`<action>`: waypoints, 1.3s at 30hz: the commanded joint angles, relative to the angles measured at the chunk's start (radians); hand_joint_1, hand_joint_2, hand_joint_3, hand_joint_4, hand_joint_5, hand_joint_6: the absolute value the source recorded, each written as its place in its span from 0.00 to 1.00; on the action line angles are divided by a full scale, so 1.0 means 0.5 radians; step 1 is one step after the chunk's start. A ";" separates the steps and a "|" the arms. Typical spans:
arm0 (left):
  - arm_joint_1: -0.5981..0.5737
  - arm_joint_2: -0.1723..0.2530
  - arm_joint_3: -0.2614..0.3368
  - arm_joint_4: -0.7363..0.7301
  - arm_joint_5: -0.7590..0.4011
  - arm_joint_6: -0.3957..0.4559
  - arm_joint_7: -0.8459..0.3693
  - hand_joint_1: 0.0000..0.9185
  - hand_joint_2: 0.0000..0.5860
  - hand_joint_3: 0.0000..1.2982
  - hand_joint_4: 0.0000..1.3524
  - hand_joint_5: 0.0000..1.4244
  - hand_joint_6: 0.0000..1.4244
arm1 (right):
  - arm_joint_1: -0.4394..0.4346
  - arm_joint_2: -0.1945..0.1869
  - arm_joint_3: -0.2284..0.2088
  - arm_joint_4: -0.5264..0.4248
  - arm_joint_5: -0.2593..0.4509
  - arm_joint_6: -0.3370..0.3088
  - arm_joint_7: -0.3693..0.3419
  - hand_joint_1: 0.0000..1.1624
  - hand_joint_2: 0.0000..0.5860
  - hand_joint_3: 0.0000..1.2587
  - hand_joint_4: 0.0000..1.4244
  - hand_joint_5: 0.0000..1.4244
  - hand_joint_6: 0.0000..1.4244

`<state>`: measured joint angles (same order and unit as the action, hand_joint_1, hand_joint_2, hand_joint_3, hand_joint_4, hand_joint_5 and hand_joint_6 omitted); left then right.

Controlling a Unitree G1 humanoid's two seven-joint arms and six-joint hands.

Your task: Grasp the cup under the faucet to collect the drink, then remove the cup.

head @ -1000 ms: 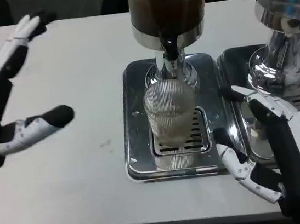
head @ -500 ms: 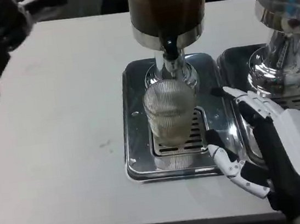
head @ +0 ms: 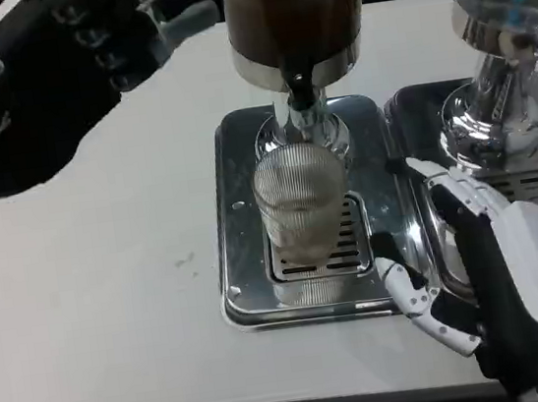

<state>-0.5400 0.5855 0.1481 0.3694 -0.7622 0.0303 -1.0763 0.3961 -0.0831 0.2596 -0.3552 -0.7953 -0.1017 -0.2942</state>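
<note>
1. White table (head: 115,310), fills most of the head view, dispensers at the far side.
2. Left hand (head: 53,71), top left, raised above the table, dark palm side toward the camera, fingers pointing right toward the dispenser; it is close and blurred, so cannot tell if the fingers are spread or curled. Nothing seen in it.
3. Drink dispenser (head: 292,14), top centre, dark liquid in the tank, chrome base ring, faucet (head: 299,98) pointing down.
4. Right hand (head: 496,270), lower right, white back up, fingers spread apart, holding nothing; it sits just right of the drip tray, fingertips near the cup but not touching it.
5. Second dispenser (head: 504,61), right edge, chrome base on its own tray.
6. Drip tray (head: 243,264), shiny metal, slotted grille in the middle.
7. Cup (head: 299,202), clear ribbed glass, upright on the grille, directly under the faucet, apart from both hands. Cannot tell the fill level.
</note>
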 commanded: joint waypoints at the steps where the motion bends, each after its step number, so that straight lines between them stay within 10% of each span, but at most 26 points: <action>1: -0.121 -0.060 0.020 0.141 0.156 -0.041 -0.040 0.00 0.06 0.07 0.00 0.06 0.04 | -0.010 0.024 0.020 0.032 0.017 -0.008 -0.058 0.41 0.73 0.19 0.13 0.10 0.09; 39: -0.272 -0.487 -0.063 0.492 0.784 -0.574 -0.032 0.00 0.05 0.04 0.00 0.03 0.03 | 0.061 0.056 0.057 0.066 0.040 -0.006 -0.170 0.38 0.75 0.22 0.16 0.11 0.08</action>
<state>-0.6762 0.3473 0.1276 0.6255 -0.3849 -0.2314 -1.0990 0.4172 -0.0538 0.2852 -0.3216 -0.7802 -0.1019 -0.3664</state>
